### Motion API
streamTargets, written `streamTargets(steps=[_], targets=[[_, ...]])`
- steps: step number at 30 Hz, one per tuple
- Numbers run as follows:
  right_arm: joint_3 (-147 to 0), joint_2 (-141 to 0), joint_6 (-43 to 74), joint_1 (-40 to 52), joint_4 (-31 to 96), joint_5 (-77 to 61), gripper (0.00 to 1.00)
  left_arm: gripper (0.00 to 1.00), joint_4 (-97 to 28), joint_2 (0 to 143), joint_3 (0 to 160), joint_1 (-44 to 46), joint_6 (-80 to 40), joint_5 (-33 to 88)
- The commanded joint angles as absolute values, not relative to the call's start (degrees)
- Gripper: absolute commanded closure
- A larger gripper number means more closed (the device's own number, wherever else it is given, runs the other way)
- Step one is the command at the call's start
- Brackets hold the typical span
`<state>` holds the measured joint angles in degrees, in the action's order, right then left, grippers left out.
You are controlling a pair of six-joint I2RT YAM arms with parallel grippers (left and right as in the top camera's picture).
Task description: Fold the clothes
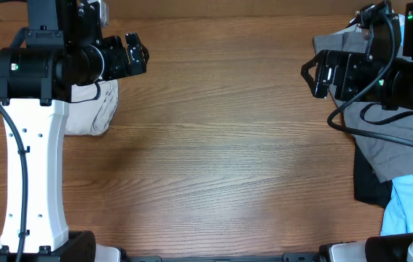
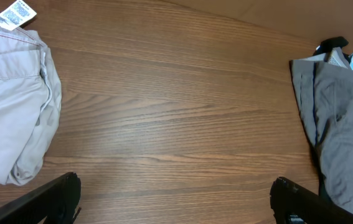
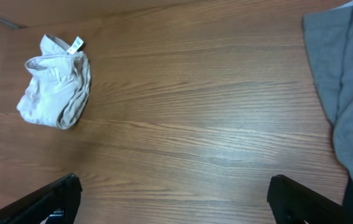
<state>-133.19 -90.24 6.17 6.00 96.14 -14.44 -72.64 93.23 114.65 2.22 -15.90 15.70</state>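
The beige shorts (image 1: 95, 108) lie bunched in a folded heap at the table's far left, partly under my left arm. They also show in the left wrist view (image 2: 11, 106) with the white tag (image 2: 14, 14), and small in the right wrist view (image 3: 55, 92). My left gripper (image 1: 135, 54) is open and empty, above the table to the right of the shorts; its fingers (image 2: 176, 199) frame bare wood. My right gripper (image 1: 312, 73) is open and empty at the far right, its fingers (image 3: 173, 199) over bare wood.
A pile of clothes lies at the right edge: a large grey garment (image 1: 395, 138), a black piece (image 1: 370, 189) and a light blue garment (image 1: 408, 204). The grey garment also shows in the left wrist view (image 2: 338, 124) and the right wrist view (image 3: 344, 81). The wooden table (image 1: 228, 145) spans between.
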Motion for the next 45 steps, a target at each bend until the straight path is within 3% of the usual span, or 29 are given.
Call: streamTargets(steps=[1,11,24,25,37,45], targets=[[-132.8,-86.5,5.9,6.0,91.4,-12.0,0.0,0.0,-72.6,93.5,115.2,2.3,-14.5,16.1],[-105.0,-66.9,5.7,6.0,60.6,-11.2,0.0,0.0,-72.7,93.5,115.2,2.3,-14.5,16.1],[-51.1,-34.0,5.7,4.1,21.8,-8.4,0.0,0.0,-72.7,93.5,115.2,2.3,-14.5,16.1],[-42.2,-28.6,5.8,3.1,16.5,-8.6,0.0,0.0,-72.6,93.5,115.2,2.3,-14.5,16.1],[-14.1,-10.5,5.8,2.1,2.1,-8.7,0.0,0.0,-72.6,93.5,115.2,2.3,-14.5,16.1],[-6.3,-1.7,5.7,2.1,1.3,-8.6,0.0,0.0,-72.6,93.5,115.2,2.3,-14.5,16.1]])
